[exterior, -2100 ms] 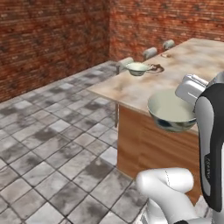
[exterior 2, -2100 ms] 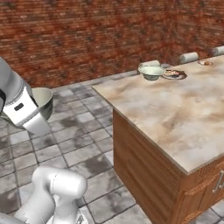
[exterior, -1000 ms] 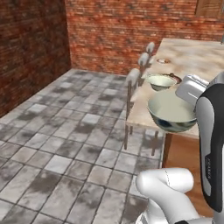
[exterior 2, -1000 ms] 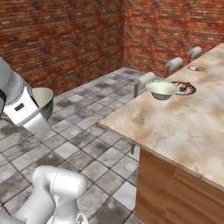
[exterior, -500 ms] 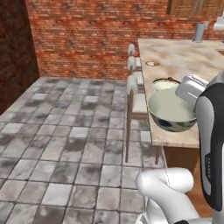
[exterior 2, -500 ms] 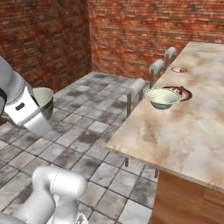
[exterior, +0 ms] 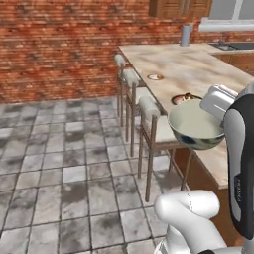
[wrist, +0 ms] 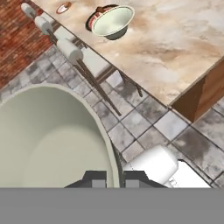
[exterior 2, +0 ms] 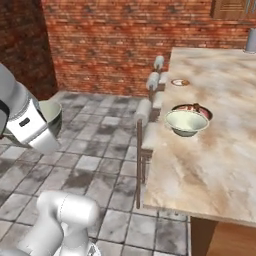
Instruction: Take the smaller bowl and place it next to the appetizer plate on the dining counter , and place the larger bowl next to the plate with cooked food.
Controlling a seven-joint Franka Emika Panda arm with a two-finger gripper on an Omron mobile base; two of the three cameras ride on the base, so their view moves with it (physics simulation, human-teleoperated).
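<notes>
1. Since the earlier frames my base has driven and turned. The whole scene has shifted in both base views, and the long beige marble dining counter (exterior 2: 220, 145) now runs lengthwise away from me. The bowl sits in my grip as it did before.
2. My two-finger gripper (wrist: 113, 178) is closed down on the rim of the small, deep, pale grey-green ceramic bowl (exterior: 196, 130). One fingertip is inside the rim and one outside. The bowl hangs in the air over the grey tiled floor (exterior: 59, 178), off the counter's near edge.
3. The cushioned stools with wooden legs (exterior: 149, 109) stand in a row along the counter's side.
4. The wide cream ceramic bowl with a green base band (exterior 2: 186, 122) stands upright on the counter top near that edge.
5. That bowl is just beside the dark-rimmed plate of cooked food (exterior 2: 194, 108), on its near side. I cannot tell whether they touch.
6. The small white plate with a red-brown rim (exterior 2: 180, 82) lies farther along the counter, well apart from both.
7. A grey upright cylinder (exterior: 186, 35) stands at the far end, before the red brick wall (exterior: 59, 44).
</notes>
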